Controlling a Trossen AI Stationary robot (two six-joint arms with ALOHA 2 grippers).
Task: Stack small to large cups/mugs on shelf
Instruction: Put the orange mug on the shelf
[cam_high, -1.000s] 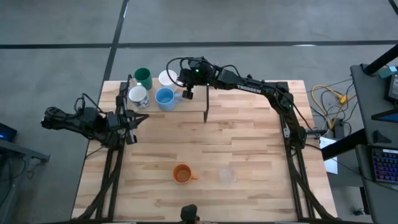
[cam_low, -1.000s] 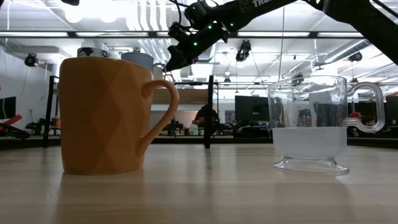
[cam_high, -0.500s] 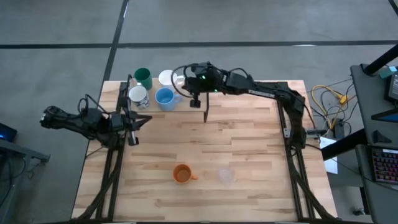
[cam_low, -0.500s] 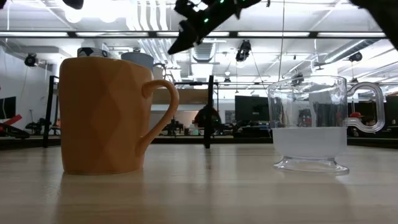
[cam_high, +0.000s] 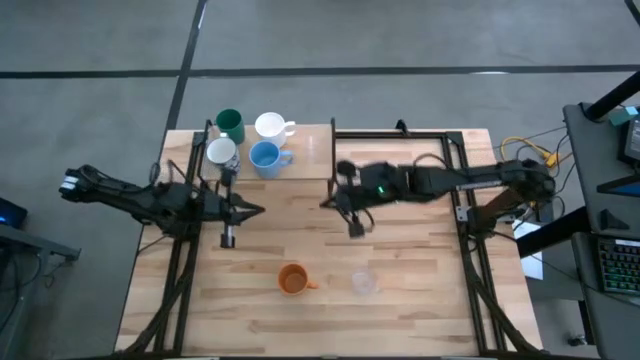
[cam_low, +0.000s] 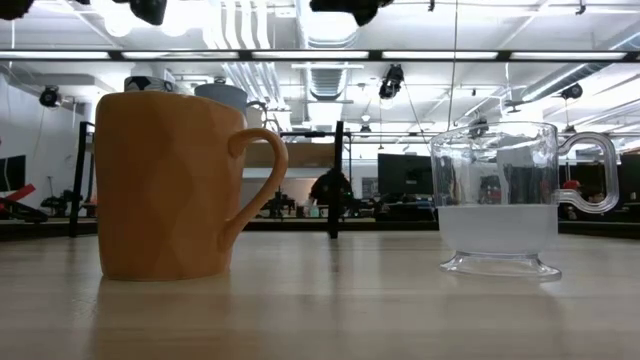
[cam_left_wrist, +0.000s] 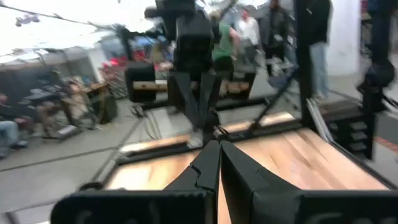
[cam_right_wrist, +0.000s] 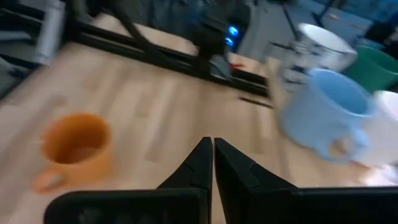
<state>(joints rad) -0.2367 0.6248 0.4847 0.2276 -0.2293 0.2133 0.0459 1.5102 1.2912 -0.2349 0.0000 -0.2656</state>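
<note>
Between picks: my right pincer is pressed together w/ nothing held, over mid desk. Next I'd spread it & drop onto orange mug.

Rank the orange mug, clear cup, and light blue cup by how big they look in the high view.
1. light blue cup, though it sits raised on the shelf, nearer the camera
2. orange mug
3. clear cup; close to the orange one, its edges faint
</note>
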